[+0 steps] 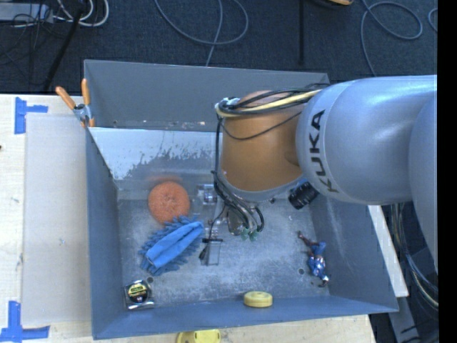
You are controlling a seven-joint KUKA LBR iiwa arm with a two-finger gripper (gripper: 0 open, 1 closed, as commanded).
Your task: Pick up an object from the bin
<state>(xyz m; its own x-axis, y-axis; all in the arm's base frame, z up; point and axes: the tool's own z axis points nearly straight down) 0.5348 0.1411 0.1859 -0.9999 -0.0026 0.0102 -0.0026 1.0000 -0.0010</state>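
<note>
Hovering low in the bin (178,95) with the gripper (211,247) just beside the right end of the blue fringed cloth (171,243), spread or pressed together impossible to say; probably soft, light, floppy, so best pinched at a bunched fold.

Dk carpet floor (178,41) w/ cables (91,6).

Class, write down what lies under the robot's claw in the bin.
Around the claw, speckled bin floor shows, with a crumpled blue cloth just left of it in the view. The floor directly beneath the claw and the orange wrist cover is hidden.
</note>
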